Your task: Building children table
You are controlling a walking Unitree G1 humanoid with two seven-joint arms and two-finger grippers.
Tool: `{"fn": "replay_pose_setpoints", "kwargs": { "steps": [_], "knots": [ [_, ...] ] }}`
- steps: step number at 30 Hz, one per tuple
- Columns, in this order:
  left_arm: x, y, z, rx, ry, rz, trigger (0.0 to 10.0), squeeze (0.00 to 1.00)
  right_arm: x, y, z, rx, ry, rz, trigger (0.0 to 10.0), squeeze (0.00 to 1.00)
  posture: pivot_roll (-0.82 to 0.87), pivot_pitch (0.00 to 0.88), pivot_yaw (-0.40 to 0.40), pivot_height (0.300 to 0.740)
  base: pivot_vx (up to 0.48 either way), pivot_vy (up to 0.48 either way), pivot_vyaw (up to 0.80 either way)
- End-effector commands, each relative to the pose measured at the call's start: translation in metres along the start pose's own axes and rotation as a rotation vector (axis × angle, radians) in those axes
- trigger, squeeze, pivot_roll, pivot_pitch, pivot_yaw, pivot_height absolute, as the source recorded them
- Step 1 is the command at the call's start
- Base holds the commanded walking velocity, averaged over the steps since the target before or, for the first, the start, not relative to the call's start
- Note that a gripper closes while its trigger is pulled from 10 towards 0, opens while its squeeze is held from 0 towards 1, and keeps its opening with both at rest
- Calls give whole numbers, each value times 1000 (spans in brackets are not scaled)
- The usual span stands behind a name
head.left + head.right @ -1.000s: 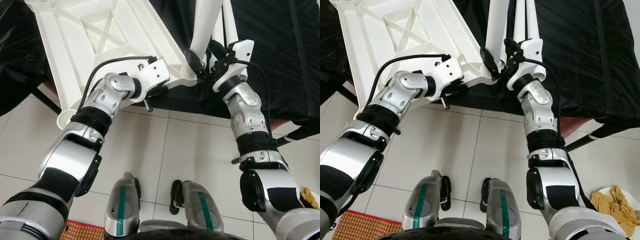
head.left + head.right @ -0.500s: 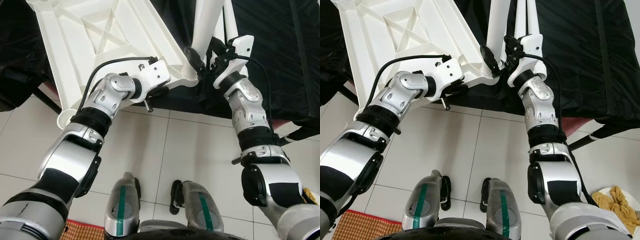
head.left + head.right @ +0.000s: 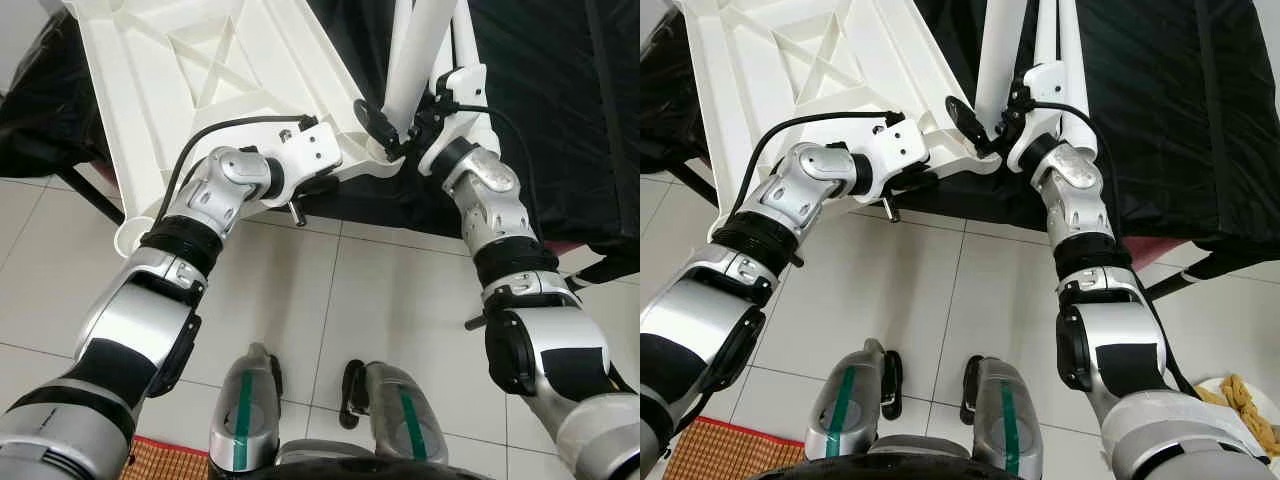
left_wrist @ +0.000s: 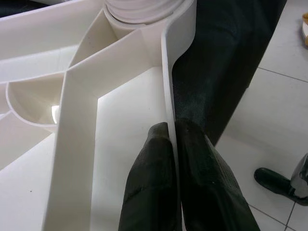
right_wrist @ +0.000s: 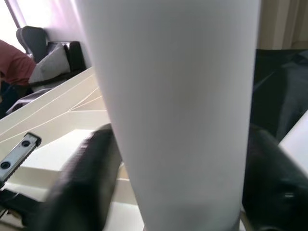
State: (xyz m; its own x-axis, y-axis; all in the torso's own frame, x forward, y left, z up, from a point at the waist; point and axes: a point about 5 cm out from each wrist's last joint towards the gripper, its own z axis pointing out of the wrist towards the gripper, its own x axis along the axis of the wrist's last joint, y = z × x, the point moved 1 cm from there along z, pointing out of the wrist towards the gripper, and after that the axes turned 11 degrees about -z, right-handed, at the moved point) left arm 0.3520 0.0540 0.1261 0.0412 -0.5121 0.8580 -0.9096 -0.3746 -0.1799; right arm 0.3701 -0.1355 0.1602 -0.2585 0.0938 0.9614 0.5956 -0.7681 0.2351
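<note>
White tabletop (image 3: 200, 70) (underside up) — leg (image 3: 415, 50) upright

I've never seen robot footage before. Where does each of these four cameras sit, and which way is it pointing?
Left eye view: on the head, looking down at the upturned white plastic tabletop; both silver arms and legs show.
Right eye view: beside it, same scene.
Left wrist view: along the left gripper, pinching the tabletop's rim.
Right wrist view: along the right gripper, astride the white tubular table leg.
Shared: head and wrist views show tabletop and leg.
</note>
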Motion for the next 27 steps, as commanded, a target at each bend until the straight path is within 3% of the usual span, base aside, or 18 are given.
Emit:
{"fn": "replay_pose_setpoints", "kwargs": {
  "steps": [1, 11, 12, 27],
  "knots": [
    [7, -4, -5, 23, 36, 36, 10000, 0, -1, 0, 0, 24, -12, -13, 0, 0, -22, 0, 9, 740, 0, 0, 0],
    [7, -5, -6, 29, 38, 29, 10000, 0, -6, 5, -9, 13, -28, -14, 0, 0, -22, 0, 8, 740, 0, 0, 0],
    [7, -5, -7, 29, 40, 31, 10000, 0, -7, 5, -10, 2, -31, -10, 10000, 0, -23, 0, 6, 740, 0, 0, 0],
    [8, -6, -8, 39, 43, 32, 10000, 0, -11, -12, -6, -199, -39, -1, 10000, 0, -28, 5, 4, 740, 0, 0, 0]
  ]
}}
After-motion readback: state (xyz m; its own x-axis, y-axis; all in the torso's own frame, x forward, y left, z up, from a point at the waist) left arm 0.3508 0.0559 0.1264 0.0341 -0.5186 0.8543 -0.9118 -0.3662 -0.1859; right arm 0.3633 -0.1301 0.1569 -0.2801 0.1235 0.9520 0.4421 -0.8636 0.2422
